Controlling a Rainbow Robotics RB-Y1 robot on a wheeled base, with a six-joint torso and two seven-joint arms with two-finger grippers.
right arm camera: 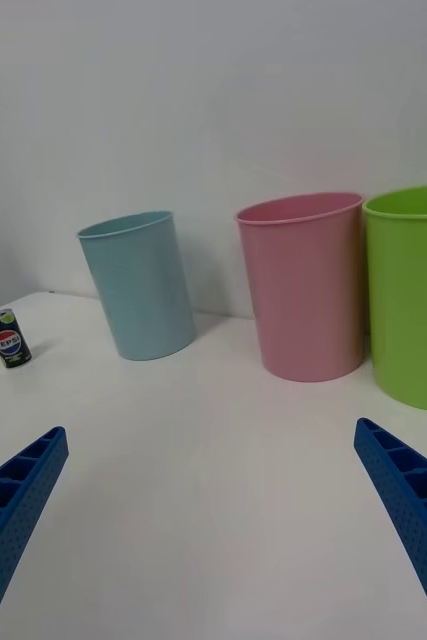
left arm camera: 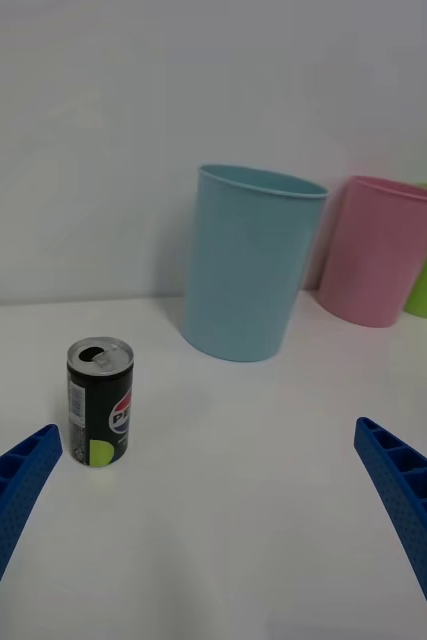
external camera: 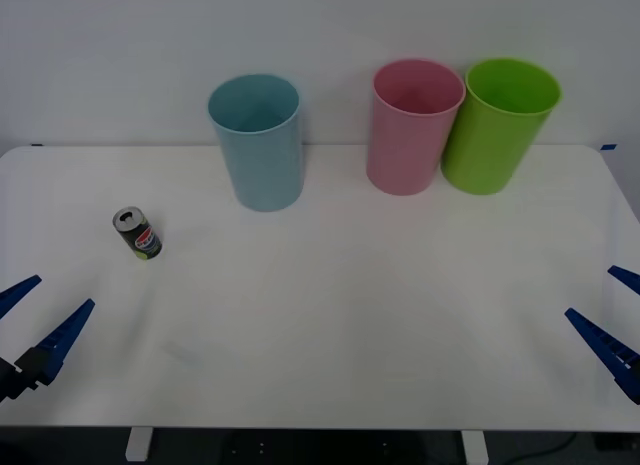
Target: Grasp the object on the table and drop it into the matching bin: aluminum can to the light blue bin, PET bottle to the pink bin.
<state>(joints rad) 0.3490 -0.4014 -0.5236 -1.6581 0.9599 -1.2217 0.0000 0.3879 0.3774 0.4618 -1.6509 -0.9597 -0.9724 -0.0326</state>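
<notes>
Since the small dark aluminum can [external camera: 137, 233] stands upright on the white worktop [external camera: 330, 325] far-left, the wide-spread left end effector [external camera: 30, 313] should straddle it squarely; the right end effector [external camera: 612, 315] waits, also spread.

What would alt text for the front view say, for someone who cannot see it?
A small dark aluminum can stands upright on the left of a white table, with a light blue bin, pink bin and lime green bin along the far edge. The left gripper and right gripper are open at the near corners.
</notes>
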